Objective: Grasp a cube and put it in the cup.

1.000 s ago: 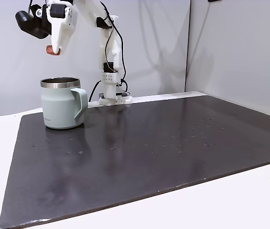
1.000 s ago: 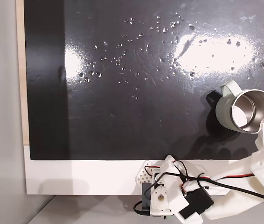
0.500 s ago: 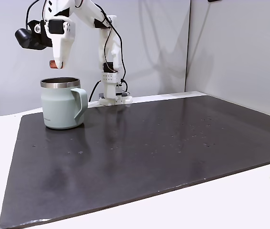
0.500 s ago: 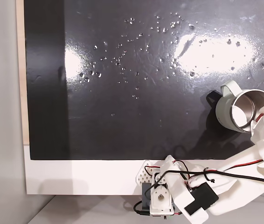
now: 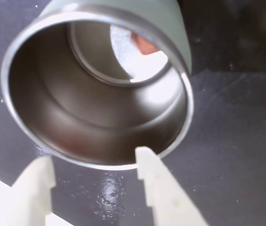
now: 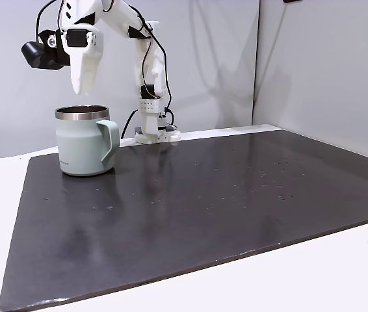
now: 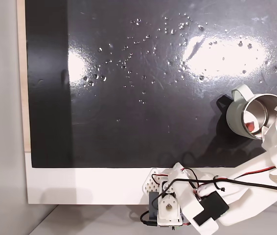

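Wrist view: The gripper hangs just above the cup with its two pale fingers spread well apart and nothing between them. Both fingertips sit over the near rim of the steel mouth without touching it. Deep inside, on the bright steel floor, lies the cube, a small reddish shape partly hidden behind the far inner wall. The dark mat shows around the cup, speckled with droplets near the fingertips.

Side-on fixed view: The white arm rises from its base at the back edge of the mat, folds over at the top and reaches to the left of the picture. Its gripper points straight down above the cup, clear of the rim, with nothing hanging from its tip. How far the jaws stand apart cannot be told from this side. The sage-green cup stands upright near the mat's back left corner, handle turned to the right of the picture.

Top-down fixed view: The arm stretches from its base at the bottom edge toward the right, the gripper overlapping the cup at its lower right rim. The cube rests inside the cup, a red spot low in the steel interior beside the gripper. The handle points toward the upper left of the picture.
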`<state>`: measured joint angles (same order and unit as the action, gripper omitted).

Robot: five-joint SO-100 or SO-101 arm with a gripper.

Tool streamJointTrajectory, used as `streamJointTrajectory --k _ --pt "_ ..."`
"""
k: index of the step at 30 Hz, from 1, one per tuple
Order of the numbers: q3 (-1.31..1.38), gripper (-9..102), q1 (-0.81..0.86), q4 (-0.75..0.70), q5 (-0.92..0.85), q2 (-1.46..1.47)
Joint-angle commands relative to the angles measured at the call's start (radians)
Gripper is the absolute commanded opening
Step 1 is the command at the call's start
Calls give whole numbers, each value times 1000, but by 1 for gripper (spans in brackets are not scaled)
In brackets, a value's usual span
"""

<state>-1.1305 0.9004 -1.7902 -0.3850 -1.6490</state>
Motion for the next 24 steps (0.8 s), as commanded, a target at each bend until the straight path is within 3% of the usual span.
streamJointTrajectory --k 1,24 --pt "9 19 -9 -3 -15 -25" --pt "-81 18 -63 -3 6 -152"
